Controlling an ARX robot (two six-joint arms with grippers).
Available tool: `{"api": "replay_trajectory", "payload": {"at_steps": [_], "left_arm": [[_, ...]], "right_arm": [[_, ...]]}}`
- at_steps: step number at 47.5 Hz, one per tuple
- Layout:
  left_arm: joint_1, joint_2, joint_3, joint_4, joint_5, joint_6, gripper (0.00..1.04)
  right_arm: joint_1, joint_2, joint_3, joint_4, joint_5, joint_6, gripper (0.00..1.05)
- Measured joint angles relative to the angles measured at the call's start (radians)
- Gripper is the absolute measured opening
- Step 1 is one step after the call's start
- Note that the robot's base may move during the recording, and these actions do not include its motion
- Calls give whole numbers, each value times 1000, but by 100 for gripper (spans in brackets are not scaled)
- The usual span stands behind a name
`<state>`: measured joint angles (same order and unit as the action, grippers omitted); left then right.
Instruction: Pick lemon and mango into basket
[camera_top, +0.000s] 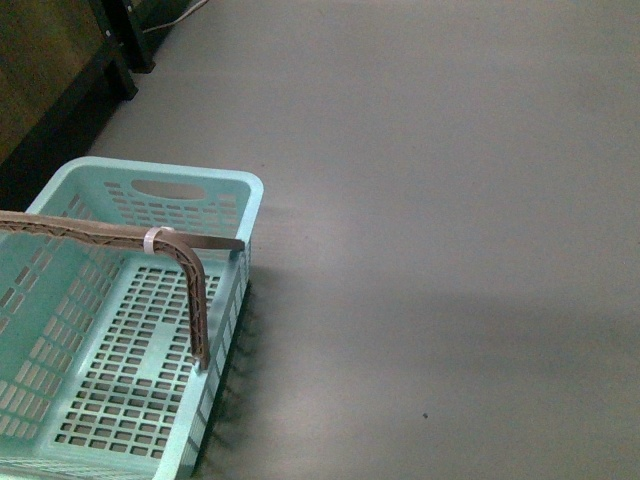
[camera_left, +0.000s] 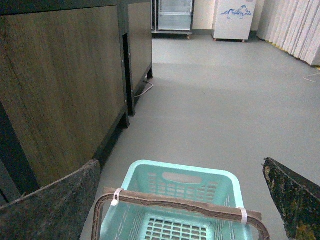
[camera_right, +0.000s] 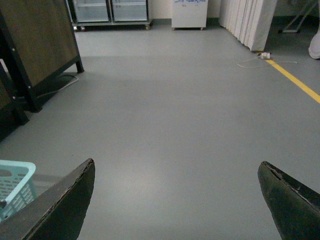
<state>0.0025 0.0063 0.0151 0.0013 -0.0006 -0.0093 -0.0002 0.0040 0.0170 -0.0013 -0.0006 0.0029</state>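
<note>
My left gripper (camera_left: 180, 161) and right gripper (camera_right: 176, 162) both gape wide, holding nothing. The basket (camera_top: 200, 173) sits empty on the floor; neither lemon nor mango is in view. I expect smooth, firm, roll-prone fruit, so I'd clasp each gently across its middle.

We find no text, number or brand that we can read. The one marking is a blue print (camera_left: 235, 10) on the front of a white cabinet (camera_left: 234, 27), at the top right of centre in the left wrist view. It shows again at the top of the right wrist view, too small and blurred to make out.
</note>
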Motion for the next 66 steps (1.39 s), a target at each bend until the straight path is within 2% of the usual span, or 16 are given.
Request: {"api": "replay_trajectory", "payload": {"at_steps": [23,24,27,29,32,36,42,49,57,66], "left_arm": [[0,0,0,0,0,0,98],[0,11,6,-24,9,-19,98],[-24,155,104,-245,29,-159,98],[-37,254,135,-262,50,-256,98],[-15,377,162,-201,101,-382,98],[60,592,205,-42,160,-590,98],[91,955,252,209,144,-832,98],[47,1364,331,426,90,-1007,98],[-32,1718,469,496,28,-1126,98],[-86,1889,595,496,3,-1186,98]], "right_arm": [[0,0,0,0,0,0,96],[0,0,0,0,0,0,96],[0,0,0,0,0,0,96],[0,0,0,0,0,0,96],[0,0,0,0,0,0,96],[0,0,0,0,0,0,96],[0,0,0,0,0,0,96],[0,0,0,0,0,0,96],[0,0,0,0,0,0,96],[0,0,0,0,0,0,96]]}}
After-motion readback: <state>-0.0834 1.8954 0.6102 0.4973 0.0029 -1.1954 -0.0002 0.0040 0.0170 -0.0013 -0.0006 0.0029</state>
